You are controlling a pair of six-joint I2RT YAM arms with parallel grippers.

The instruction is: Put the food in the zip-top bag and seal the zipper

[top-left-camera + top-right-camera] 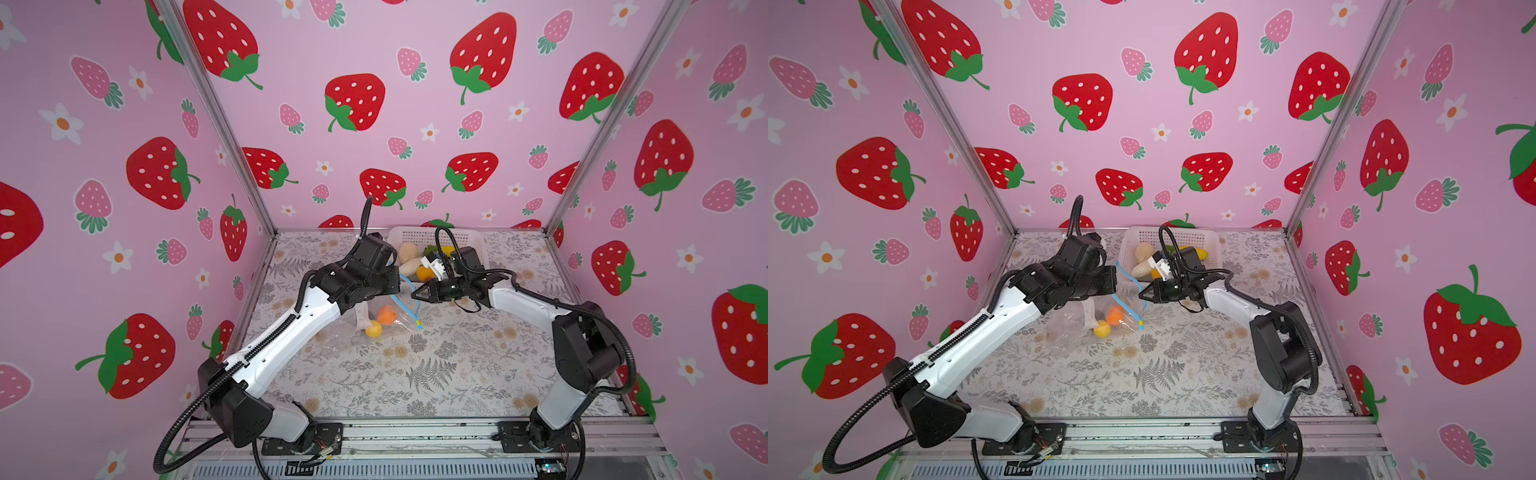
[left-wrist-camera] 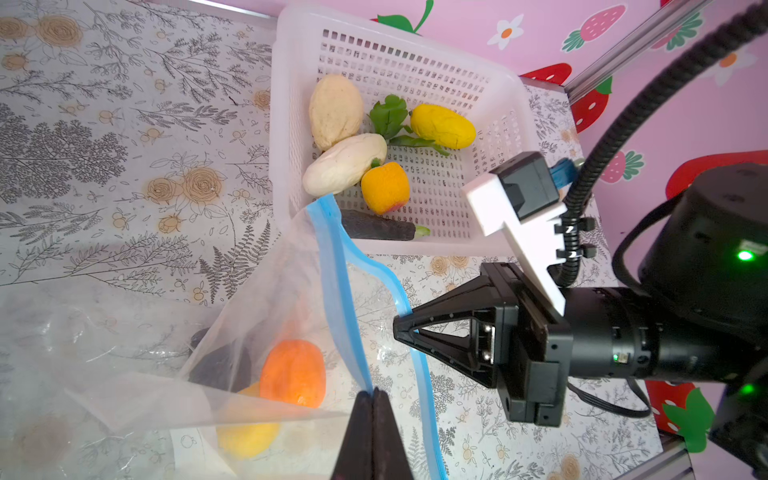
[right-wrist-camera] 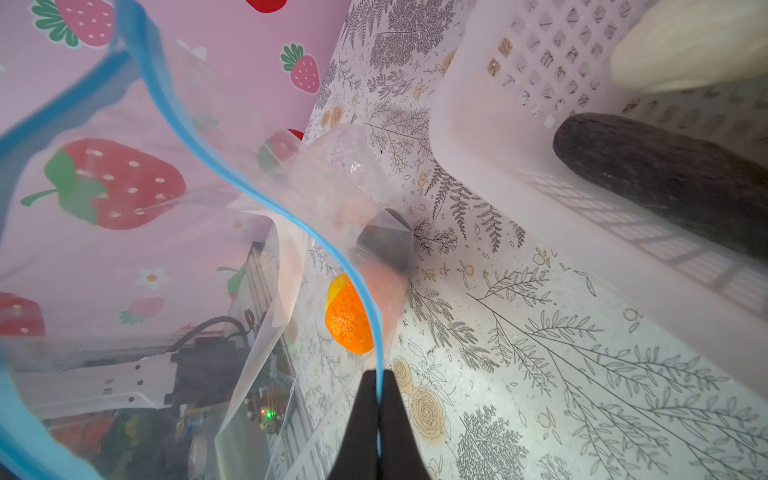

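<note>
At table (image 1: 436, 374) centre | clamping opposite zipper (image 2: 337, 257) lips in left gripper (image 2: 372, 392) and right gripper (image 2: 397, 329), spreading zip-top bag (image 2: 257, 291) mouth | containing orange piece (image 2: 293, 372), yellow piece (image 2: 247, 436), dark piece (image 2: 220, 365) | leaving remaining food (image 2: 345, 164) in white basket (image 2: 282, 104), sealing pending

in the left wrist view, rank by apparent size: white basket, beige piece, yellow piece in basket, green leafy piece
1. white basket
2. beige piece
3. yellow piece
4. green leafy piece
</note>
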